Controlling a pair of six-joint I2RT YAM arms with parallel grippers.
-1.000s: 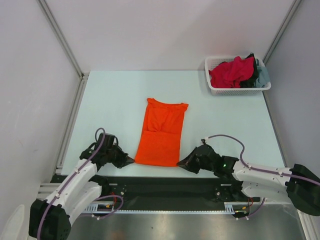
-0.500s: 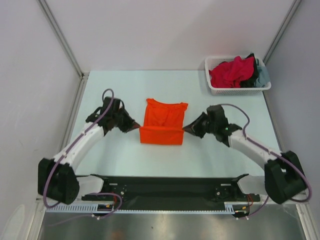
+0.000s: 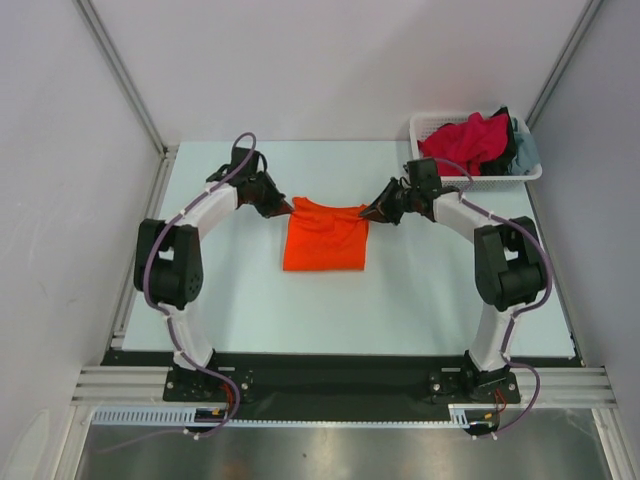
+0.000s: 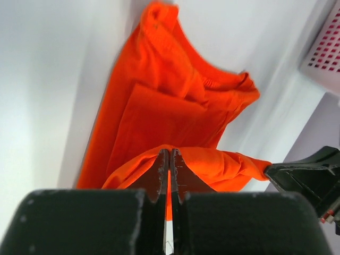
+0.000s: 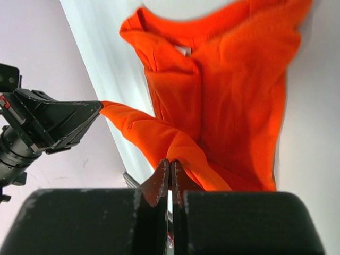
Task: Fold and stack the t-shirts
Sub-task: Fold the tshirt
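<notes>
The orange t-shirt (image 3: pixel 325 238) lies folded in half on the table, its carried hem edge now up by the collar. My left gripper (image 3: pixel 289 207) is shut on the shirt's far left corner (image 4: pixel 159 159). My right gripper (image 3: pixel 366 212) is shut on the far right corner (image 5: pixel 175 154). Both hold the edge just above the table. In each wrist view the other gripper's tip shows at the stretched edge's far end. More t-shirts, crimson-pink (image 3: pixel 462 143), black and grey-blue, are heaped in the basket.
A white mesh basket (image 3: pixel 432 178) stands at the table's back right corner, close behind my right arm. Metal frame rails run along the left edge (image 3: pixel 145 240) and the walls.
Both grippers have carried the shirt's near hem from the front of the table back over the shirt to the collar end, folding it in half crosswise.
</notes>
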